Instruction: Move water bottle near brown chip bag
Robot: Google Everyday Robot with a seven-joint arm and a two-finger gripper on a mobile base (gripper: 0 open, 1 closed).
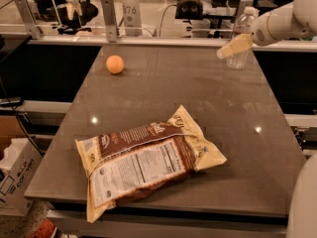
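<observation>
The water bottle point(238, 60) stands upright at the far right corner of the grey table point(198, 90); it is clear with a white cap. My gripper point(235, 46) reaches in from the right on a white arm and sits in front of the bottle's middle, covering part of it. The brown chip bag point(148, 157) lies flat near the table's front edge, its white nutrition panel facing up, well apart from the bottle.
An orange ball point(115, 64) rests at the far left of the table. A metal rail with posts point(109, 19) runs behind the far edge. A cardboard box point(15, 177) sits on the floor to the left.
</observation>
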